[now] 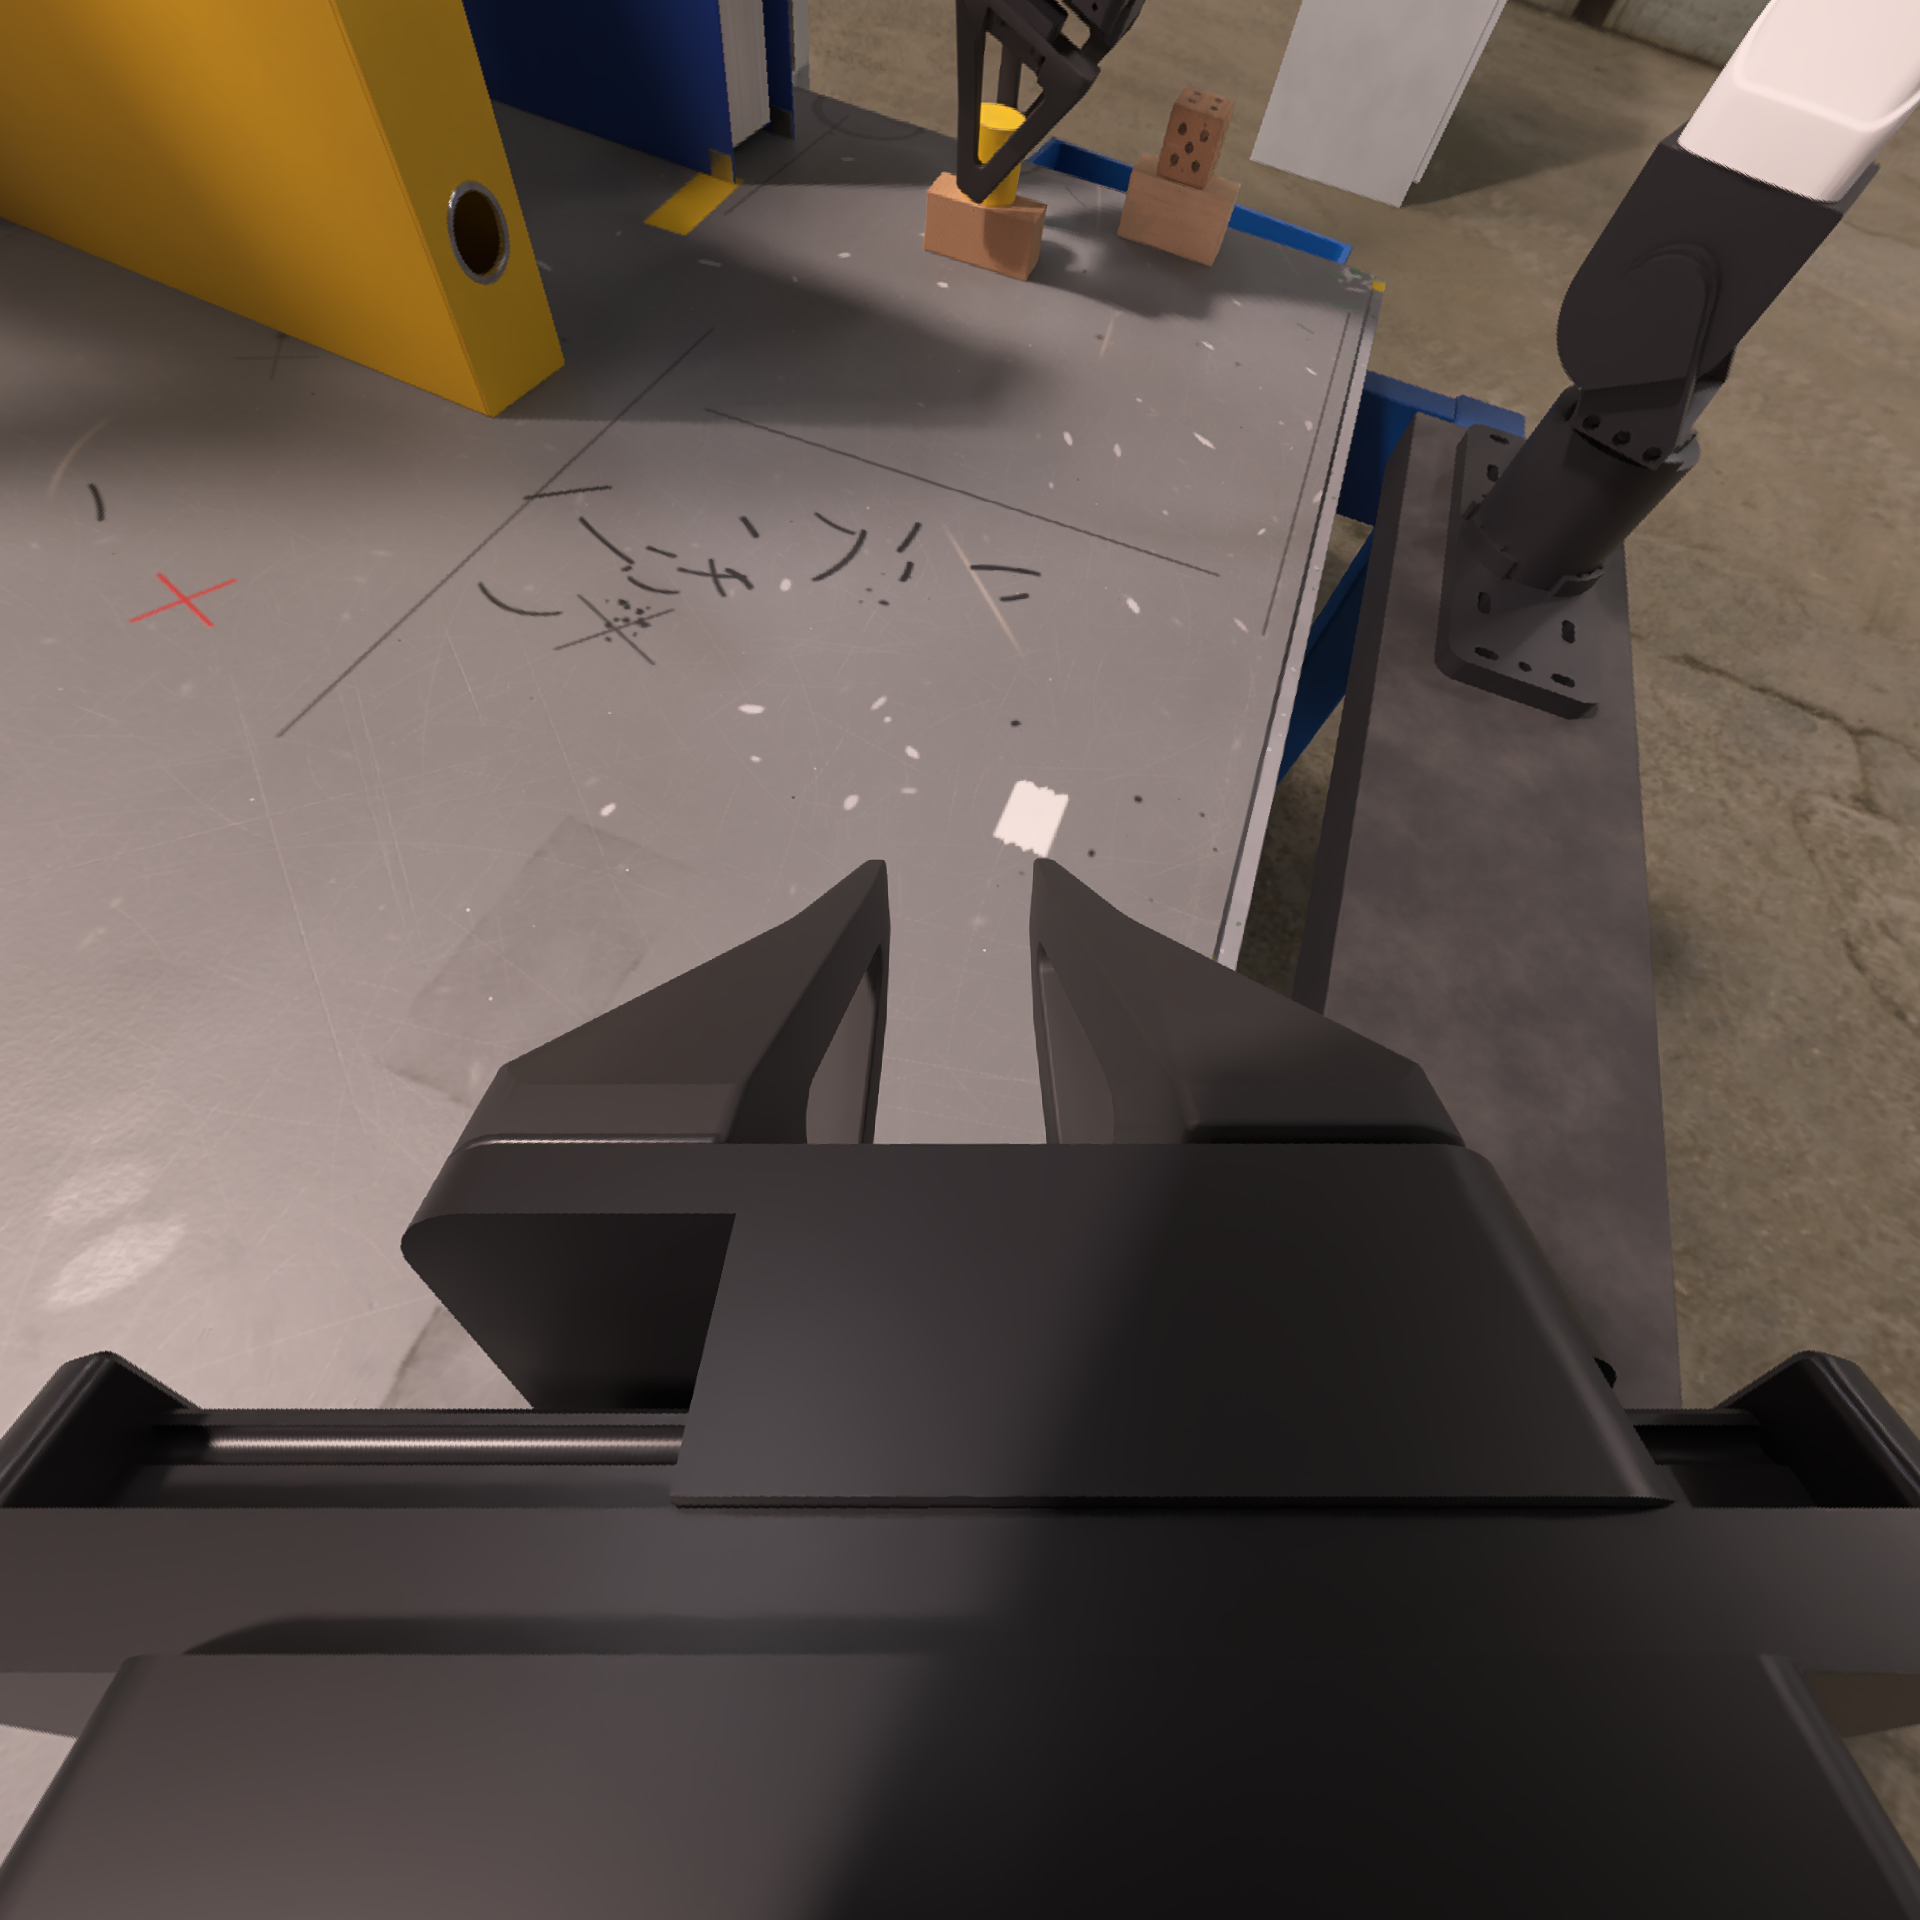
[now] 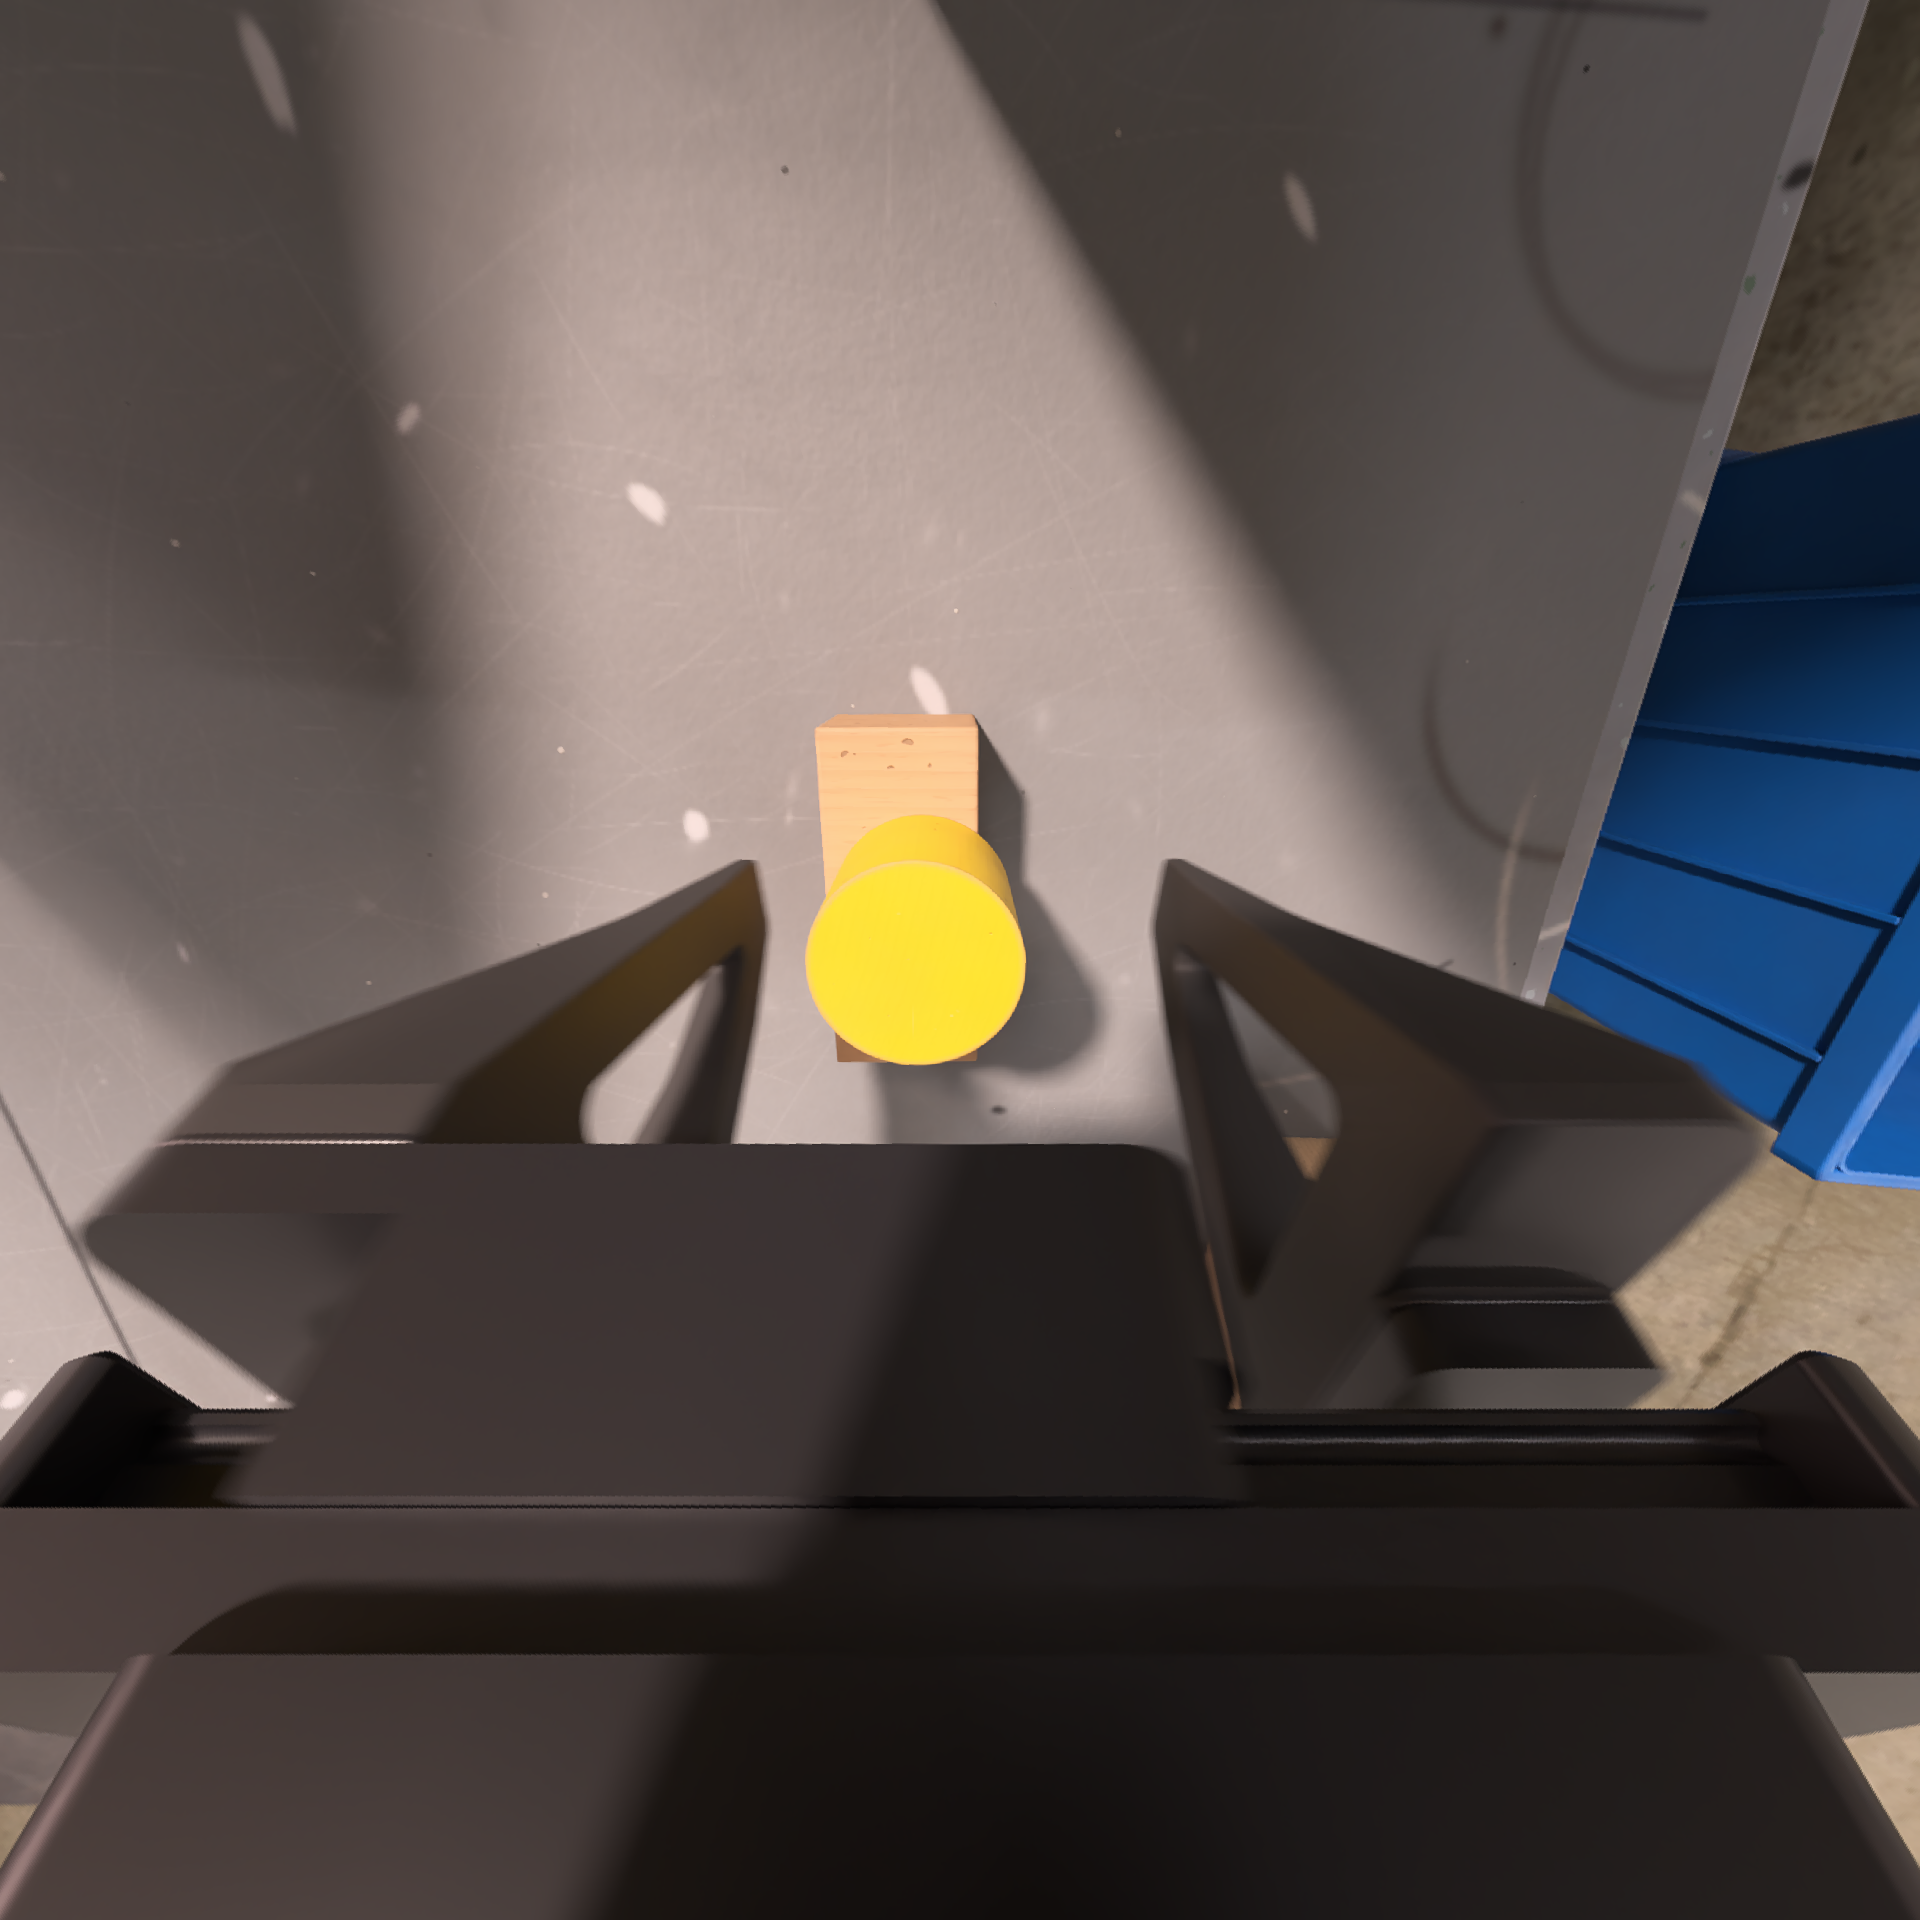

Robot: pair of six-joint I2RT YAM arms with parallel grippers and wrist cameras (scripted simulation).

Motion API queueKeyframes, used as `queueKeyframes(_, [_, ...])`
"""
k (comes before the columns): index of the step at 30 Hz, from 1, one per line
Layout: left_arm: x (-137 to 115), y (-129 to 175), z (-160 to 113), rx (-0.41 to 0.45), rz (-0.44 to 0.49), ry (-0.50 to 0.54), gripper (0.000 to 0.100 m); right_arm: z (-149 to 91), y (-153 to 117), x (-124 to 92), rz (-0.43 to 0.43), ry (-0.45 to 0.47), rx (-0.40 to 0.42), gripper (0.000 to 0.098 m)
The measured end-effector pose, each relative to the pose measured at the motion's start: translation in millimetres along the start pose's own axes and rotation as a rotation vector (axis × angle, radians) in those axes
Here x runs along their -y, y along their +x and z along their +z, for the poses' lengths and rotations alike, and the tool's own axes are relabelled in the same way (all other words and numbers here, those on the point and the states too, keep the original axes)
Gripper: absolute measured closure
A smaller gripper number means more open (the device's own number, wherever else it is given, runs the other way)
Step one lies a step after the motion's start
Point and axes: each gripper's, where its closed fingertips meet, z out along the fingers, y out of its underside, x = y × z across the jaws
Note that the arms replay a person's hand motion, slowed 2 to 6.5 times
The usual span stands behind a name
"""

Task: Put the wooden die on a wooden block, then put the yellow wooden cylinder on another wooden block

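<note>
The yellow cylinder (image 2: 914, 956) stands upright on a wooden block (image 2: 899, 769). My right gripper (image 2: 956, 862) is open, one finger on each side of the cylinder with clear gaps. In the left wrist view this gripper (image 1: 982, 192) hangs over the cylinder (image 1: 1003, 130) and its block (image 1: 982, 234) at the far end of the table. The wooden die (image 1: 1195, 135) sits on a second wooden block (image 1: 1179, 213) just right of them. My left gripper (image 1: 958, 868) is far from all of these, low over the grey table, empty, with a narrow gap between its fingers.
A yellow binder (image 1: 260, 156) stands at the far left with a blue one (image 1: 623, 62) behind it. A blue bin (image 2: 1766, 779) sits past the table's edge beside the blocks. The right arm's base (image 1: 1538, 582) is off the table's right edge (image 1: 1299, 623).
</note>
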Motion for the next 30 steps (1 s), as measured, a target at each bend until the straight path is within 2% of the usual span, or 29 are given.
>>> queueKeyframes(2, [-2,0,1,-0.003,-0.005,-0.006,0.077,1,1,-2,-0.002,-0.003,-0.007,0.0153])
queueKeyframes(4, [-4,-1,3,-0.006,-0.011,-0.012,0.077,-1,2,-1,-0.003,0.001,-0.014,0.0075])
queueKeyframes(5, [-5,-1,3,-0.008,-0.014,-0.015,0.077,-3,3,0,-0.003,0.008,-0.022,0.0079])
queueKeyframes(8, [-7,-1,4,-0.012,-0.018,-0.021,0.077,-17,8,7,-0.008,0.052,-0.067,0.0214])
queueKeyframes(9, [-7,-1,5,-0.013,-0.019,-0.022,0.077,-24,9,11,-0.012,0.072,-0.084,0.0231])
queueKeyframes(12, [-8,-2,4,-0.013,-0.022,-0.022,0.077,-47,6,25,-0.025,0.151,-0.125,0.0182])
queueKeyframes(15, [-8,-4,3,-0.01,-0.025,-0.018,0.077,-72,-12,40,-0.046,0.24,-0.124,0.0172])
queueKeyframes(18, [-7,-7,2,-0.007,-0.03,-0.011,0.077,-93,-46,53,-0.094,0.326,-0.071,0.0166])
queueKeyframes(22, [-7,-10,-1,-0.007,-0.041,0.001,0.077,-111,-108,63,-0.203,0.423,0.021,0.0163])
queueKeyframes(26, [-5,-13,-3,-0.012,-0.056,0.016,0.077,-114,-174,68,-0.297,0.504,0.102,0.0164])
queueKeyframes(30, [-4,-14,-6,-0.017,-0.069,0.03,0.077,-109,-244,72,-0.345,0.573,0.21,0.0162])
